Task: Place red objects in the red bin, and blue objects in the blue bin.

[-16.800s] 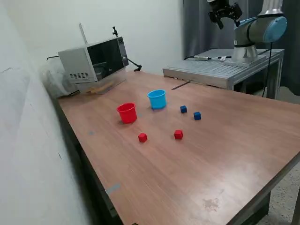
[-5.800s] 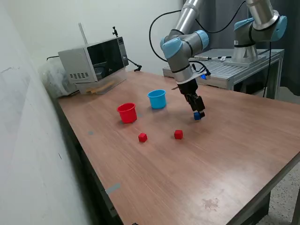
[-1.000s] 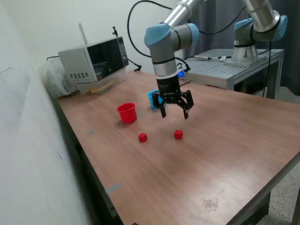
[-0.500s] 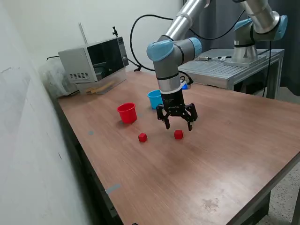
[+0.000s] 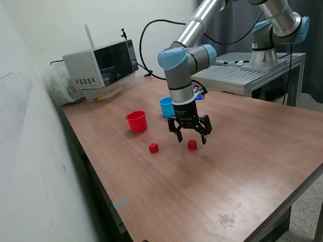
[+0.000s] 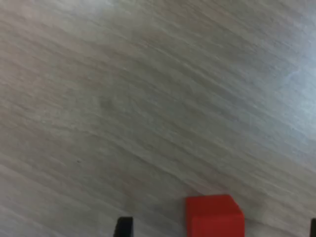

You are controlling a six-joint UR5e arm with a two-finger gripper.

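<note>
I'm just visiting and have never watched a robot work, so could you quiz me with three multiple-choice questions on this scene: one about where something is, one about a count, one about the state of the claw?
1. Where does the claw hang?
A. Over the red cup
B. Just above a red cube
C. Beside the microwave

2. How many red cubes lie on the table?
A. Two
B. Four
C. None

3. How is the claw?
A. Shut on a blue cube
B. Shut and empty
C. Open and empty

Answers:
1. B: in the exterior view its fingers straddle the red cube on the exterior view's right, and the wrist view shows that cube between the fingertips.
2. A: that one and another red cube nearer the red cup, both on the table.
3. C: the fingers are spread apart and touch nothing.
</note>
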